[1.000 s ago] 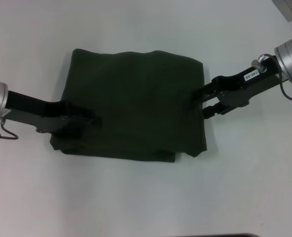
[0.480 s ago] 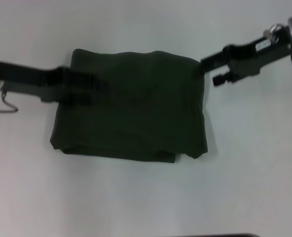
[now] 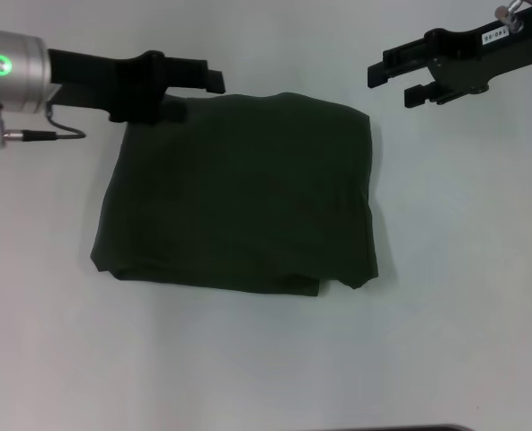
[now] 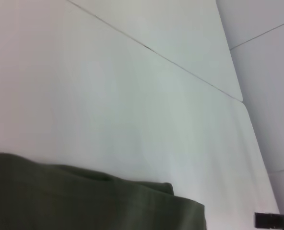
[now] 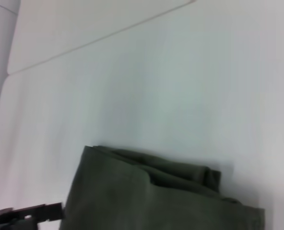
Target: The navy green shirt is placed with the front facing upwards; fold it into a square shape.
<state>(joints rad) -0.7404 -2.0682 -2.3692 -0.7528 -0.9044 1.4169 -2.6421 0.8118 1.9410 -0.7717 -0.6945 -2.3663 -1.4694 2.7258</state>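
The navy green shirt (image 3: 239,193) lies on the white table as a folded, roughly square dark-green bundle, plain side up, with layered edges along its near side. My left gripper (image 3: 203,97) hovers open over the shirt's far left corner, holding nothing. My right gripper (image 3: 389,83) is open too, raised beyond the far right corner and apart from the cloth. The left wrist view shows the shirt's edge (image 4: 84,201), and the right wrist view shows a folded corner (image 5: 147,201).
White table (image 3: 464,269) surrounds the shirt on all sides. A dark strip (image 3: 410,428) marks the table's near edge. Thin seam lines (image 4: 151,48) cross the tabletop beyond the shirt.
Both grippers have lifted off the shirt's left and right sides and moved toward the far side of the table. The folded shirt has stayed where it was.
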